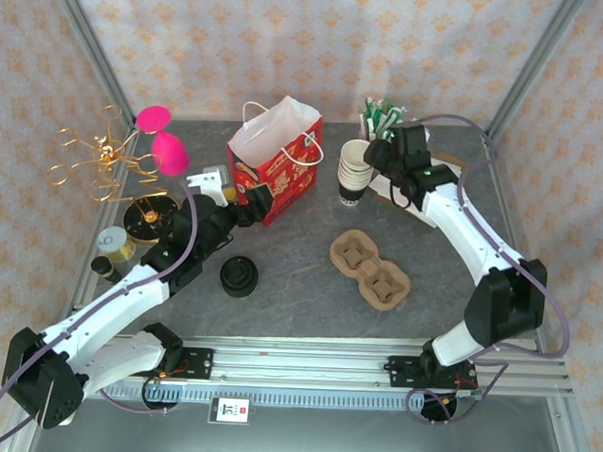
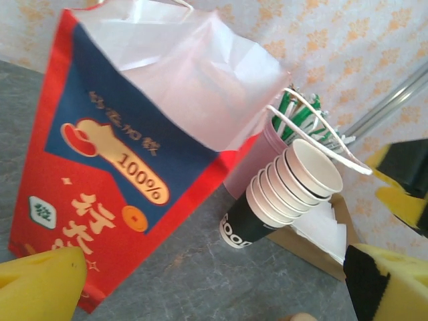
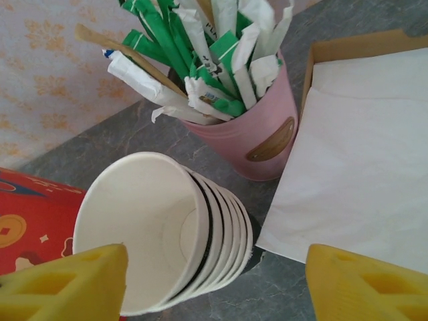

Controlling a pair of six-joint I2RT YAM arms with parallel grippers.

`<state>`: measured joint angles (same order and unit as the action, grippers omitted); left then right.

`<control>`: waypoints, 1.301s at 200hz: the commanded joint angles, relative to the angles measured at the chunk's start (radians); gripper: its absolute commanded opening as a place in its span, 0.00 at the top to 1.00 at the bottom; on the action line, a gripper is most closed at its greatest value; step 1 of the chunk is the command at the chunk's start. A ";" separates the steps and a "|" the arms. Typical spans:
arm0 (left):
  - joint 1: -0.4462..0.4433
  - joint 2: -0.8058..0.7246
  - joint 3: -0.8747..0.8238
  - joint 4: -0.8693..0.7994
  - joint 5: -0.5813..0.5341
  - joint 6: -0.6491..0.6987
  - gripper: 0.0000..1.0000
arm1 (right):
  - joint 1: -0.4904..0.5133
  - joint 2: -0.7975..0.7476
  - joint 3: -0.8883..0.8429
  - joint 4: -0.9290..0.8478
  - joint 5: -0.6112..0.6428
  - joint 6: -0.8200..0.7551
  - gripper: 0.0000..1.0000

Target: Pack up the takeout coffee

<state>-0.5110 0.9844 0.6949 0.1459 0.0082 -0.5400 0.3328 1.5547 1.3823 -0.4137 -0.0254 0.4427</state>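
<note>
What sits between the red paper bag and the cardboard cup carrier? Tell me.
Nothing: top view shows bare grey tabletop between red paper bag and cardboard cup carrier.

Grey mottled counter [image 1: 311, 236], contents by position:
- Red-and-blue paper carrier bag with white handles [image 1: 274, 165]: far centre, standing.
- Stack of nested white paper cups [image 1: 355, 173]: right of the bag, near but apart.
- Pink cylindrical tub of wrapped straws and stirrers [image 1: 378, 121]: just behind the cups.
- Brown cardboard tray of white napkins [image 3: 361, 154]: right of the cups, beside the tub.
- Brown moulded-pulp two-cup carrier [image 1: 370, 269]: in front of the cups, lying flat.
- Black round plastic lid [image 1: 238, 276]: left of the carrier, in front of the bag.
- Gold wire stand with pink discs [image 1: 104, 162]: far left.
</note>
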 commanded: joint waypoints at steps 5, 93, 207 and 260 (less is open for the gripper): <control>-0.027 0.030 0.056 -0.051 -0.025 0.050 0.01 | 0.009 0.069 0.077 -0.081 0.025 -0.017 0.38; -0.046 0.081 0.111 -0.072 -0.022 0.078 0.01 | 0.018 0.201 0.194 -0.116 0.026 -0.051 0.60; -0.047 0.089 0.131 -0.100 -0.023 0.101 0.01 | 0.021 0.252 0.272 -0.158 0.040 -0.071 0.86; -0.047 0.091 0.156 -0.119 -0.020 0.111 0.01 | 0.019 0.241 0.294 -0.165 0.032 -0.067 0.93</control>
<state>-0.5503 1.0695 0.8051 0.0517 -0.0074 -0.4572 0.3470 1.8023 1.6382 -0.5606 -0.0151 0.3805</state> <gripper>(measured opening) 0.991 0.082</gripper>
